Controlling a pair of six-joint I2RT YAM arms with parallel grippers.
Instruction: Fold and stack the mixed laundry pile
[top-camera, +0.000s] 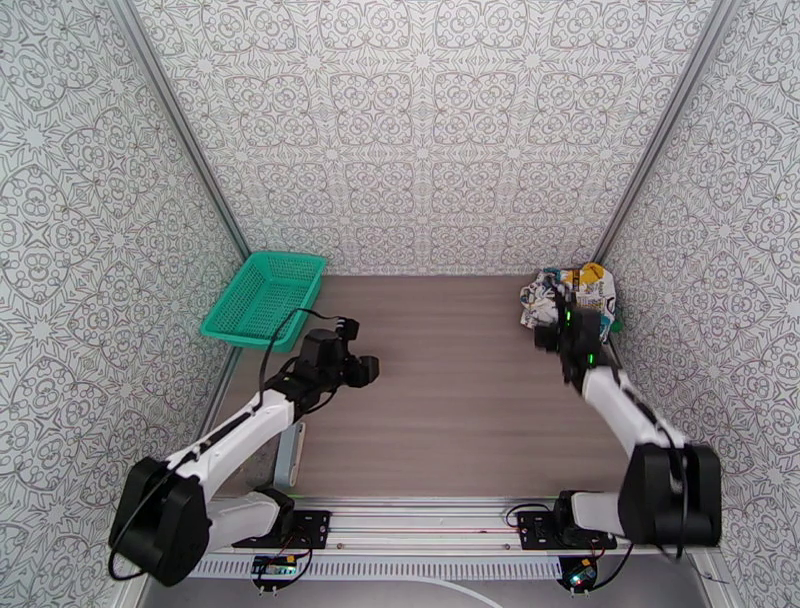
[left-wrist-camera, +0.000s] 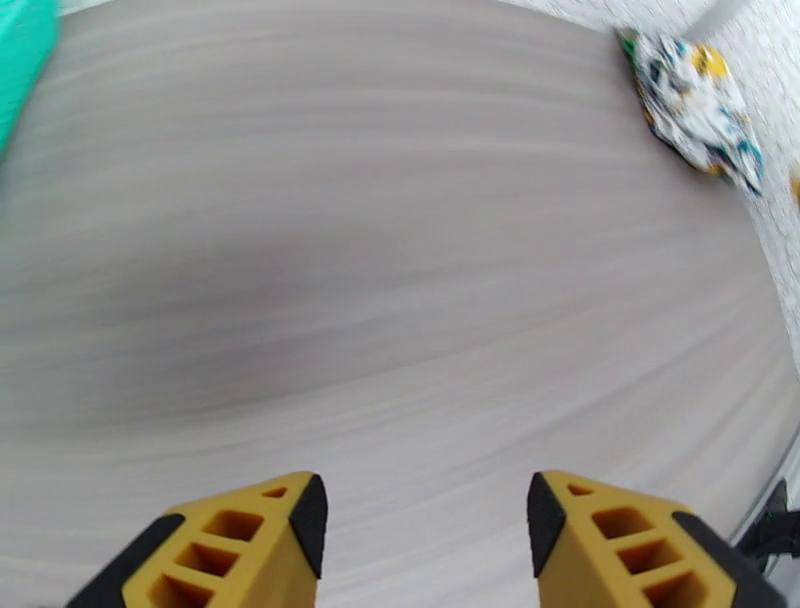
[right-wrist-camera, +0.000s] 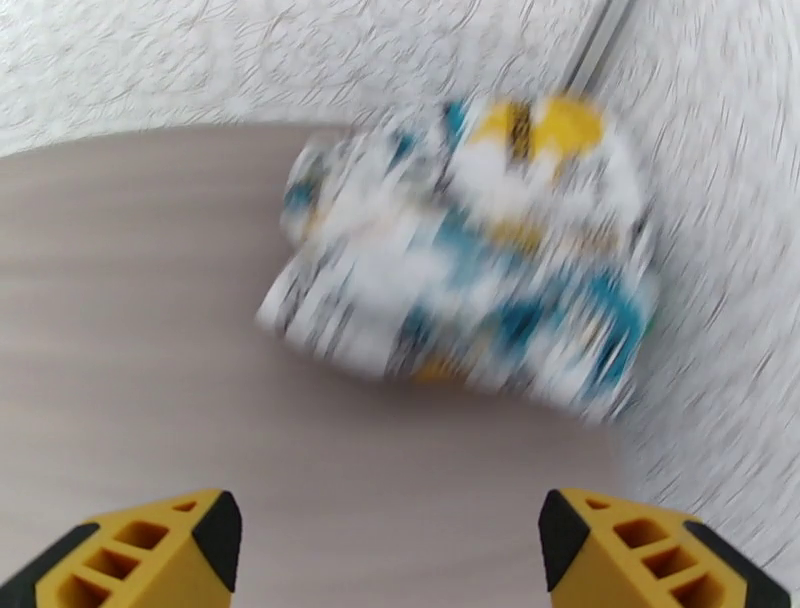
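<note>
Two pincers are yours to use, and both stand with the fingers apart and nothing between them. The right pincer (right-wrist-camera: 390, 545) hangs just on the near side of the laundry pile (right-wrist-camera: 470, 260), pointing at it without touching. The left pincer (left-wrist-camera: 420, 530) hangs over the bare table (left-wrist-camera: 350, 250), well apart from the cloth.

The pile lies crumpled in the far right corner, close against the wall. On top you see the white printed garment (top-camera: 565, 295). Of the green shirt (top-camera: 617, 325) only a thin edge seems to show at the right side, and the wrist picture is too blurred to be sure.

You should expect the cloth to be light, soft and limp. It will not break, but it will sag and drag, and a deep pinch may catch both garments together. I think the best place to take hold is the near left bulge of the white garment, on one outer fold only. The open middle of the table gives you room to spread it. The basket (top-camera: 265, 297) stands far left.
</note>
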